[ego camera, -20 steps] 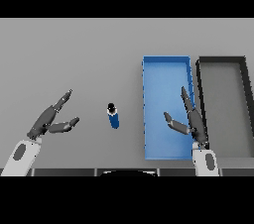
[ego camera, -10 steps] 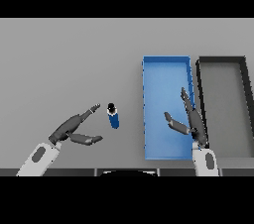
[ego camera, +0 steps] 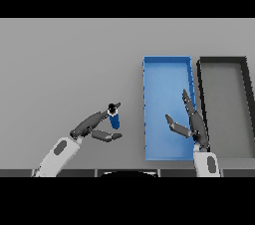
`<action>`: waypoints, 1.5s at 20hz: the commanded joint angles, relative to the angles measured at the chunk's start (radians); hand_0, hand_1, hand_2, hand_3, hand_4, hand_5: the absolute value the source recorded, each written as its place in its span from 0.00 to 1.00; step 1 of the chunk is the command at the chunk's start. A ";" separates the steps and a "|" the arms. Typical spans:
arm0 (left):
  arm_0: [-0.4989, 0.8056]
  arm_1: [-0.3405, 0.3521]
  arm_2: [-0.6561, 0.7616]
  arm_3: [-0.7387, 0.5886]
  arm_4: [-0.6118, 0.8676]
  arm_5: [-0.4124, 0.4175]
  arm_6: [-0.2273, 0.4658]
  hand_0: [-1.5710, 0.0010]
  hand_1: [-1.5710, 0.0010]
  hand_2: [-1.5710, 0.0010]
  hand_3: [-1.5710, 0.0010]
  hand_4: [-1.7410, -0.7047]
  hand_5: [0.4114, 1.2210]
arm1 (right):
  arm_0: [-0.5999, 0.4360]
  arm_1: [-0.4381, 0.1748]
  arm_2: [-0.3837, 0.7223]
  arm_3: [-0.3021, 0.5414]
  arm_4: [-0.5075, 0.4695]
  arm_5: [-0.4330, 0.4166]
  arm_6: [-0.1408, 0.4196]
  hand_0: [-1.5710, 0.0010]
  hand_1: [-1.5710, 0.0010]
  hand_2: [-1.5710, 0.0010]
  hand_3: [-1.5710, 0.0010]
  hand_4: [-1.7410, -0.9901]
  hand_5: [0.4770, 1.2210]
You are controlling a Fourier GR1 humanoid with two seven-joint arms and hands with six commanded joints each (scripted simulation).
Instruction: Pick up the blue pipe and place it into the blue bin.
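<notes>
- At lower centre-left of the frame, my left hand (ego camera: 94, 127) reaches round the pipe (ego camera: 114, 118), fingers above it and thumb below, spread apart and not yet clamped.
- The pipe stands on the table (ego camera: 69, 64), left of the blue bin (ego camera: 167, 67).
- Step in hand: the grasp. Next I judge I must close on the pipe, lift, and carry it right over the bin's left wall.
- My right hand (ego camera: 191, 124) hangs open over the bin's right side, beside the dark bin (ego camera: 222, 61); the bin's upper half offers open room.
</notes>
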 commanded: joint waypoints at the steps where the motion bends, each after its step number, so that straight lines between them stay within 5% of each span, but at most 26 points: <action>1: -0.007 -0.016 -0.008 0.035 -0.029 0.014 -0.020 1.00 1.00 1.00 1.00 0.61 0.04 | 0.011 -0.004 -0.005 -0.001 -0.004 0.003 -0.012 1.00 1.00 1.00 1.00 0.62 0.17; 7: -0.063 -0.101 -0.007 0.125 -0.033 0.014 -0.101 1.00 1.00 0.99 0.99 0.61 0.12 | 0.000 0.000 -0.006 -0.007 0.000 -0.009 0.015 1.00 1.00 1.00 1.00 0.63 0.17; 9: -0.058 -0.136 0.003 0.141 -0.003 0.016 -0.107 0.99 0.90 0.81 0.84 0.51 0.24 | -0.009 -0.005 -0.012 0.004 -0.004 -0.007 0.016 1.00 1.00 1.00 1.00 0.64 0.17; 12: -0.057 -0.177 0.026 0.169 0.028 0.036 -0.108 0.57 0.50 0.44 0.44 0.31 0.61 | -0.005 -0.014 -0.015 0.012 0.002 -0.002 -0.003 1.00 1.00 1.00 1.00 0.64 0.17; 16: -0.047 -0.193 0.009 0.162 0.000 0.064 -0.146 0.24 0.20 0.18 0.23 0.13 0.84 | -0.011 0.002 -0.009 0.020 0.008 -0.012 -0.005 1.00 1.00 1.00 1.00 0.64 0.18; 22: -0.034 -0.193 -0.017 0.082 -0.016 0.090 -0.219 0.06 0.05 0.05 0.11 0.04 0.96 | -0.008 -0.001 0.000 -0.003 0.015 -0.012 0.013 1.00 1.00 1.00 1.00 0.66 0.20; 30: -0.115 -0.193 -0.028 -0.085 0.025 0.077 -0.107 0.01 0.01 0.01 0.08 0.02 0.99 | -0.011 -0.004 -0.003 0.020 0.027 -0.014 -0.019 1.00 1.00 1.00 1.00 0.70 0.22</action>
